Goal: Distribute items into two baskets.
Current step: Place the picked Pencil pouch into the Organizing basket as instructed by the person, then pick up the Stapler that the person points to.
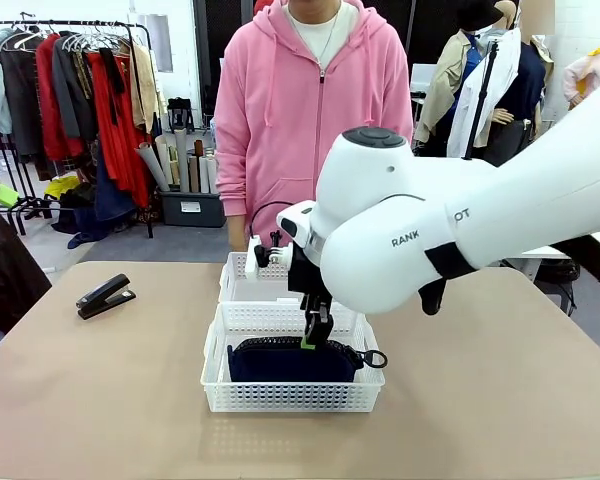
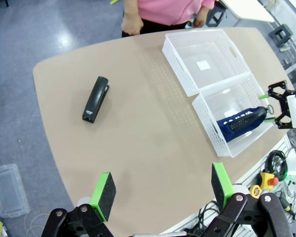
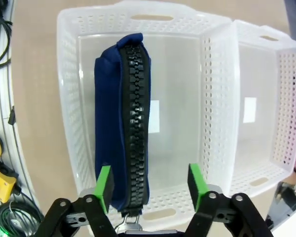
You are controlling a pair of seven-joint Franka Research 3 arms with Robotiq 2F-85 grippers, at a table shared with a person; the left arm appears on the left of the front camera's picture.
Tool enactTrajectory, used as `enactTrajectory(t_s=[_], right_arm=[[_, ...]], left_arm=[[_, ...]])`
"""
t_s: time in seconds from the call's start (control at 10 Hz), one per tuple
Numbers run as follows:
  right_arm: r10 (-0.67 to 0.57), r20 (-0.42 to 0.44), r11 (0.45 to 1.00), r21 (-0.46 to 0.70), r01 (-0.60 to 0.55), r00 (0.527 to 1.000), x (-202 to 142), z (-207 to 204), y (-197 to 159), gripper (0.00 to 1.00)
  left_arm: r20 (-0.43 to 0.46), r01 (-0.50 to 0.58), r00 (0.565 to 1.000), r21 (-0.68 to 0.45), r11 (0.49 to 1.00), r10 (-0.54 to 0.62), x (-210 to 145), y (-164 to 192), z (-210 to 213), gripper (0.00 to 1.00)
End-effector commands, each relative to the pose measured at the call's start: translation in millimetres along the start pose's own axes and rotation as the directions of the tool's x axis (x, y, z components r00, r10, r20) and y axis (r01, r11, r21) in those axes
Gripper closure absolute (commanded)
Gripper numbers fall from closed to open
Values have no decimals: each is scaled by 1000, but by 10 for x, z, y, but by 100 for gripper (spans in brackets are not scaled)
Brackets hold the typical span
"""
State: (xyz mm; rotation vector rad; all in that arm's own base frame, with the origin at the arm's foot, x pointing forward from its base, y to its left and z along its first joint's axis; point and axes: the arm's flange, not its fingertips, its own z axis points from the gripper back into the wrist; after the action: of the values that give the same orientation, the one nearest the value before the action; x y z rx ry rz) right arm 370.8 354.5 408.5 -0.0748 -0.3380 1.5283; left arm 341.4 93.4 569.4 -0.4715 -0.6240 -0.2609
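We are finishing the first placement: the navy pouch is lying on edge in the near basket. Our right gripper is hanging just above it, jaws standing fairly wide astride the zipper and gripping nothing. The stapler is lying on the tabletop, well apart. We are judging it next, bound for the empty far basket. Our left gripper is hovering, jaws wide and empty.

Robot lab sharing space with a garment workroom: white robot arm over a beige desk, emergency-stop button and cables at its edge, loaded clothes rack behind.
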Motion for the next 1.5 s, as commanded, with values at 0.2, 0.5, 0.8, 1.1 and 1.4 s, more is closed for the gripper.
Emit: enactTrajectory(t_s=[0.2,0.5,0.8,1.1,1.4], right_arm=[[12,-10,998,68,-11,1000,-137,257,48,0],[-6,-8,1000,17,6,1000,-47,134,36,0],[-6,-8,1000,17,6,1000,-47,134,36,0],[-6,-8,1000,17,6,1000,-47,134,36,0],[-6,-8,1000,17,6,1000,-47,134,36,0]], left_arm=[[-2,-1,1000,5,1000,2,-4,3,-2,0],[-2,-1,1000,5,1000,2,-4,3,-2,0],[-2,-1,1000,5,1000,2,-4,3,-2,0],[-2,-1,1000,5,1000,2,-4,3,-2,0],[-2,-1,1000,5,1000,2,-4,3,-2,0]])
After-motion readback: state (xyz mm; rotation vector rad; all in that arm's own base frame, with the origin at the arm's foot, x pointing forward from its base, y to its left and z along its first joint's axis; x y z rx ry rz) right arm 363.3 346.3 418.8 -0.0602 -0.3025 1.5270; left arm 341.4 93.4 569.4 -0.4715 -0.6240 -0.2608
